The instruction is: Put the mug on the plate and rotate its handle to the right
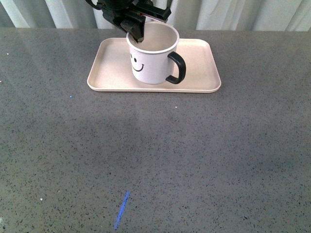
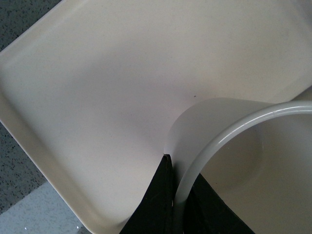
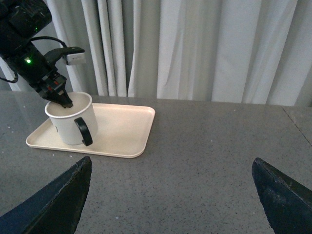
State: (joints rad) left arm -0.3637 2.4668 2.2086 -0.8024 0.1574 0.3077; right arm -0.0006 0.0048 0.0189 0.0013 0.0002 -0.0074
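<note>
On plate (image 1: pixel 201 77), mug (image 1: pixel 154 65) upright, handle (image 1: pixel 178 68) pointing right.

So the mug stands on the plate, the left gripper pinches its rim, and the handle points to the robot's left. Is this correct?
Not quite: the handle points to the robot's right, as the front view shows. The rest is correct: the mug stands on the plate and the left gripper pinches its rim.

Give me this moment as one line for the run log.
mug upright on plate | handle pointing right, slightly forward | left gripper shut on mug rim | right gripper open, away from plate
</note>
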